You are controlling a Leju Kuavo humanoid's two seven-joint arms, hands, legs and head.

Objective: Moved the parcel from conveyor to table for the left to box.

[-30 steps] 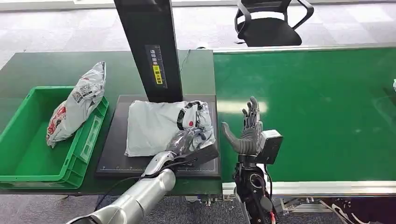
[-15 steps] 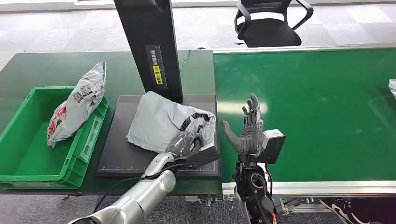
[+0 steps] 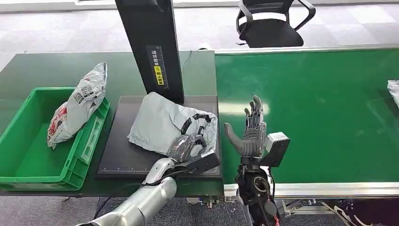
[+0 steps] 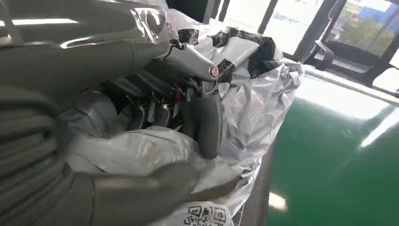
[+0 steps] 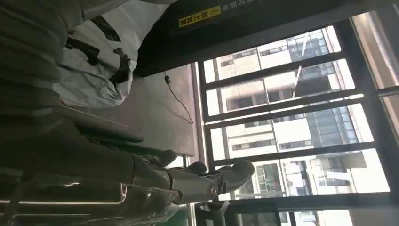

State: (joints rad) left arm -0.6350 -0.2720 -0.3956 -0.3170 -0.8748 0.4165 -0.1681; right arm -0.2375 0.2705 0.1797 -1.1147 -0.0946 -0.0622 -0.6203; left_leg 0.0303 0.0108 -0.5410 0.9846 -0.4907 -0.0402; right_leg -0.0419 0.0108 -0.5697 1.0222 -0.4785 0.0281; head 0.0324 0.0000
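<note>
A grey plastic parcel [image 3: 157, 121] with black tape lies crumpled on the black pad [image 3: 117, 157] of the table, its far edge raised against the dark column. My left hand [image 3: 188, 145] grips its near right corner. In the left wrist view the fingers [image 4: 207, 123] curl into the wrinkled plastic of the parcel [image 4: 256, 101]. My right hand [image 3: 249, 133] stands upright and open over the left end of the green conveyor [image 3: 320, 108], holding nothing. The right wrist view shows that hand [image 5: 188, 184] with its fingers spread, and the parcel [image 5: 101, 66] beyond it.
A green box [image 3: 21, 176] at the table's left holds another grey parcel [image 3: 77, 104] leaning on its right wall. A dark scanner column [image 3: 150, 47] rises behind the pad. A white parcel [image 3: 394, 89] lies at the conveyor's right edge. An office chair [image 3: 270, 23] stands beyond.
My left hand has pulled the parcel from lying flat into a bunched, tilted heap. The white parcel at the conveyor's right edge has come further into view. My right hand has hardly moved.
</note>
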